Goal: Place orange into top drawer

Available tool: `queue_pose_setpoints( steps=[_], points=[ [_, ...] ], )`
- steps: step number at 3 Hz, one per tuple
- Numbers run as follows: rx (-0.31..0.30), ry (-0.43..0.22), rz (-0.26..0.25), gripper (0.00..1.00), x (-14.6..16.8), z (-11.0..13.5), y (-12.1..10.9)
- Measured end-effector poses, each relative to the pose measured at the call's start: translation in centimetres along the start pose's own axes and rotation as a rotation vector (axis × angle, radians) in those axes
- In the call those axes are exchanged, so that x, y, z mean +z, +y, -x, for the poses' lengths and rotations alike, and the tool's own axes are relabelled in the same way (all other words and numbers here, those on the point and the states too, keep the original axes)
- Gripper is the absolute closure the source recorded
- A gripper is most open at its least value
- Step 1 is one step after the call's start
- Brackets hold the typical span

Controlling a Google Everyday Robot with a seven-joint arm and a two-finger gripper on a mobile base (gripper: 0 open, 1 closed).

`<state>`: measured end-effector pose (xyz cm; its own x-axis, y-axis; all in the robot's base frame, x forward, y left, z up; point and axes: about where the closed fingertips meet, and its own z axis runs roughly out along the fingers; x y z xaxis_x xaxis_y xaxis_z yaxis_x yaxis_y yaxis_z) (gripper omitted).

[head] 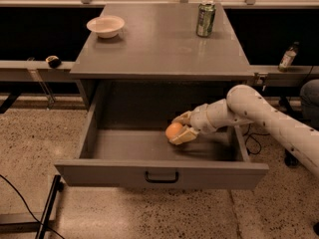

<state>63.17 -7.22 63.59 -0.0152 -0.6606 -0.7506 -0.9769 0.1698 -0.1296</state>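
Note:
The top drawer [159,172] is pulled wide open below the grey cabinet top; it is a wide shallow grey metal drawer with a dark central handle. My gripper [178,128] reaches in from the right on a pale arm and sits inside the drawer, just above its floor near the middle. It is opening around the orange [174,131], a small round orange fruit between the two pale fingers. The orange is low in the drawer; I cannot tell whether it touches the floor.
A pale shallow bowl [105,26] sits at the back left of the cabinet top [159,49]. A green can [205,19] stands at the back right. A small bottle [287,57] stands on a ledge to the right. Cables lie on the speckled floor.

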Motion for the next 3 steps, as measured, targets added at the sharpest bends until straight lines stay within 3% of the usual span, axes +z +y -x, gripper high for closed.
queue_pose_setpoints(
  steps=[2, 3],
  points=[
    [0.0, 0.0, 0.0, 0.17, 0.0, 0.0, 0.0],
    [0.0, 0.0, 0.0, 0.0, 0.01, 0.0, 0.01]
  ],
)
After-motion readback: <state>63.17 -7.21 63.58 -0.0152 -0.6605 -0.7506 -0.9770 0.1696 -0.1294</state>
